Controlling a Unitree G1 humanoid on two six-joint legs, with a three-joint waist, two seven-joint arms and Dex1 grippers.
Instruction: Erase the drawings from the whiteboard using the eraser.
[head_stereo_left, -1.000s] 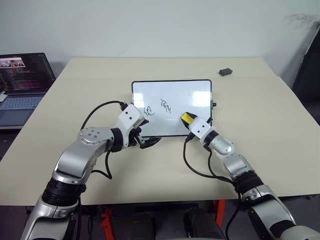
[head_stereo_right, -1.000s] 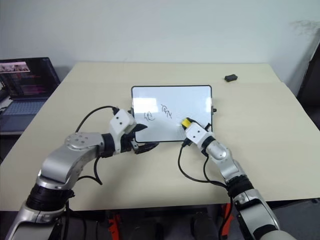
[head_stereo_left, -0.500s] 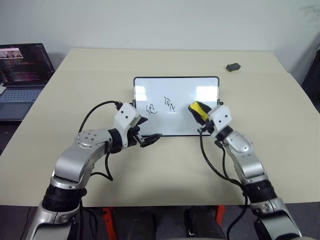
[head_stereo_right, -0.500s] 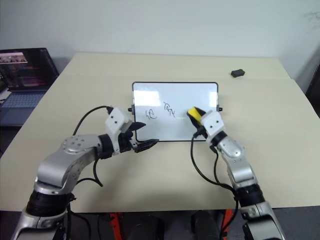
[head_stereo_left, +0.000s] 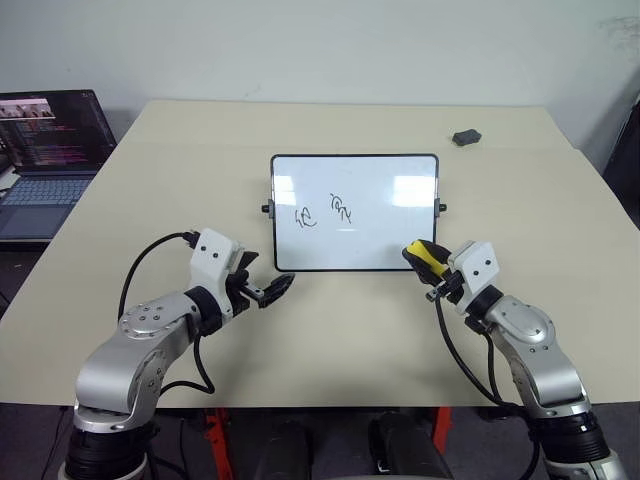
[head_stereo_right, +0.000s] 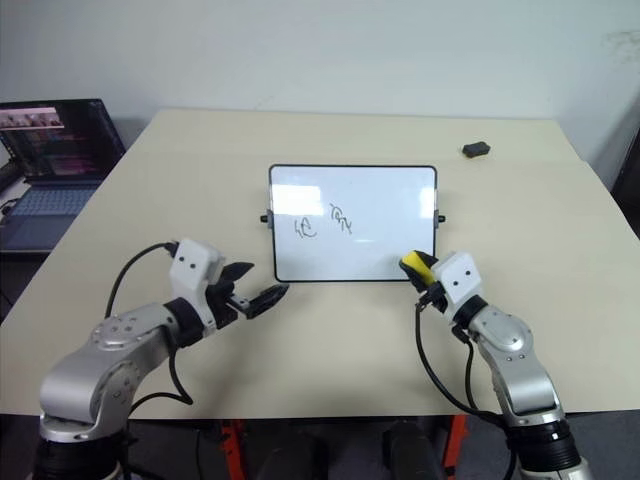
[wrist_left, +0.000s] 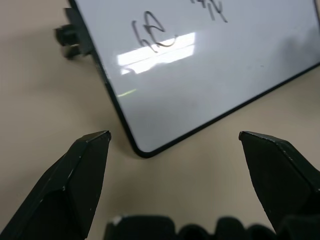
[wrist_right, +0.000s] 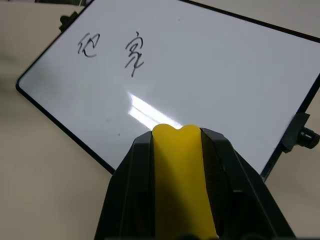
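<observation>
left eye view, one item: whiteboard (head_stereo_left: 355, 212) at frame centre on the desk (head_stereo_left: 150, 200), two drawings (head_stereo_left: 323, 212) left of its middle. eraser (head_stereo_left: 424, 256) clamped in the right gripper (head_stereo_left: 432, 262) jaws, at the board's lower right corner; marks lie up and left of it. left gripper (head_stereo_left: 268, 290) jaws wide, empty, below the lower left corner.

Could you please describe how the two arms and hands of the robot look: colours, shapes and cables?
Both arms have rounded silver-grey metal segments with black joint rings. Each wrist carries a white box-shaped block. A black cable loops loosely beside each forearm. The left hand and the right hand each have two black, tapering fingers.
</observation>
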